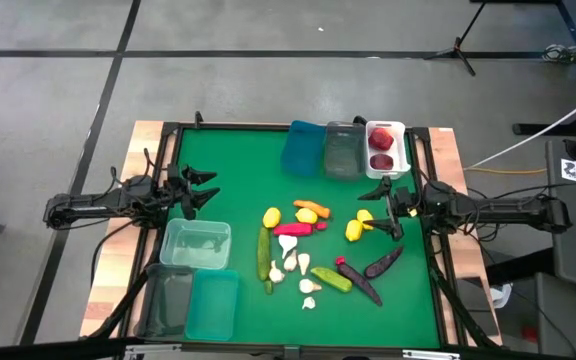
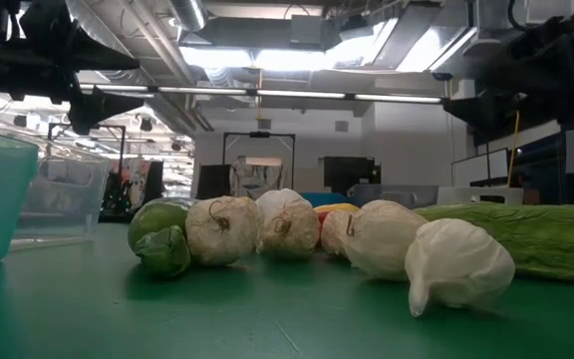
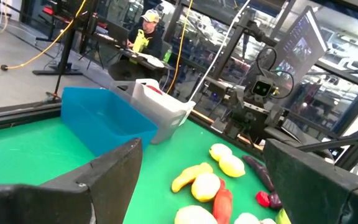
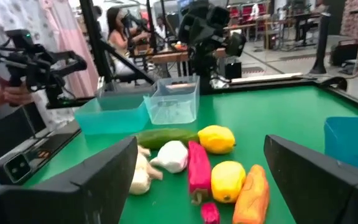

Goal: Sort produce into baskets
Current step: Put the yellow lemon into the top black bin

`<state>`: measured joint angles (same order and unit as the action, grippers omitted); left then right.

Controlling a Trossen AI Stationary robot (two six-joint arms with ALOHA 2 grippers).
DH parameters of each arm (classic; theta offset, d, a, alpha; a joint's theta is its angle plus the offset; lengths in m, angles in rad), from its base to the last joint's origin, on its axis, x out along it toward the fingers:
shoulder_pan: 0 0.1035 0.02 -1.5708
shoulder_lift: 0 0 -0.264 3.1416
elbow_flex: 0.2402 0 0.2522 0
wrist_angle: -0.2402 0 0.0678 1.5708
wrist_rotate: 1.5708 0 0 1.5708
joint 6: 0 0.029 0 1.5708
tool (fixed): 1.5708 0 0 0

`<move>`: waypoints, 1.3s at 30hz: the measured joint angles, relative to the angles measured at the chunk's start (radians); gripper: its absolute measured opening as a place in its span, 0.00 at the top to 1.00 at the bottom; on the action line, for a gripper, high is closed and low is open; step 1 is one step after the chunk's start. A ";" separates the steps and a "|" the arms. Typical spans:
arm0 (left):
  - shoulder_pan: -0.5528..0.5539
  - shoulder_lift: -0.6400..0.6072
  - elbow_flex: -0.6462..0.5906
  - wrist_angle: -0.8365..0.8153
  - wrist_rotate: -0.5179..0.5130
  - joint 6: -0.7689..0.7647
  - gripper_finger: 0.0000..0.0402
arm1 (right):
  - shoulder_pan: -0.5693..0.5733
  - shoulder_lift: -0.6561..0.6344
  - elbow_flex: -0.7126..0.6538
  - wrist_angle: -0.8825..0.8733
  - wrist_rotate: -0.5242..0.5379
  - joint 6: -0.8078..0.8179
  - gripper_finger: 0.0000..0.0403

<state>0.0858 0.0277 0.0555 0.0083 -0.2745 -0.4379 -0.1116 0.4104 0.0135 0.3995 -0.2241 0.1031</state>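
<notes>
The produce lies mid-table: lemons (image 1: pixel 272 216) (image 1: pixel 354 231), a carrot (image 1: pixel 313 207), a pink pepper (image 1: pixel 300 229), cucumbers (image 1: pixel 264 255), garlic (image 1: pixel 303 263) and eggplants (image 1: pixel 384 262). Two red apples (image 1: pixel 380 148) lie in the white basket (image 1: pixel 400 128). The blue basket (image 1: pixel 303 148) and grey-clear basket (image 1: pixel 342 150) stand beside it at the far edge. The pale clear basket (image 1: pixel 196 243), dark clear basket (image 1: pixel 166 300) and teal basket (image 1: pixel 213 305) stand at the near left. My left gripper (image 1: pixel 206 190) is open and empty at the left. My right gripper (image 1: pixel 378 210) is open over the two right-hand lemons.
The table has a raised dark frame (image 1: pixel 268 125) around the green mat. In the low view, garlic bulbs (image 2: pixel 222 229) and a cucumber (image 2: pixel 526 239) lie close to the near edge. People sit in the room beyond the table (image 3: pixel 146 31).
</notes>
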 joint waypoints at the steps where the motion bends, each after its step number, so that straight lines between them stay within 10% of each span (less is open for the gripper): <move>1: 0.000 0.000 0.000 0.000 0.000 0.001 0.18 | 0.000 0.000 0.000 0.001 0.008 0.002 0.14; 32: 0.000 0.000 0.000 -0.087 -0.033 0.017 0.18 | 0.000 0.000 -0.001 0.016 0.117 0.113 0.14; 39: 0.000 0.000 0.000 -0.094 -0.038 0.017 0.18 | 0.000 0.041 0.202 -0.352 0.170 0.091 0.14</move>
<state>0.0858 0.0280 0.0555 -0.0852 -0.3120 -0.4206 -0.1116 0.4510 0.2153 0.0474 -0.0537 0.1944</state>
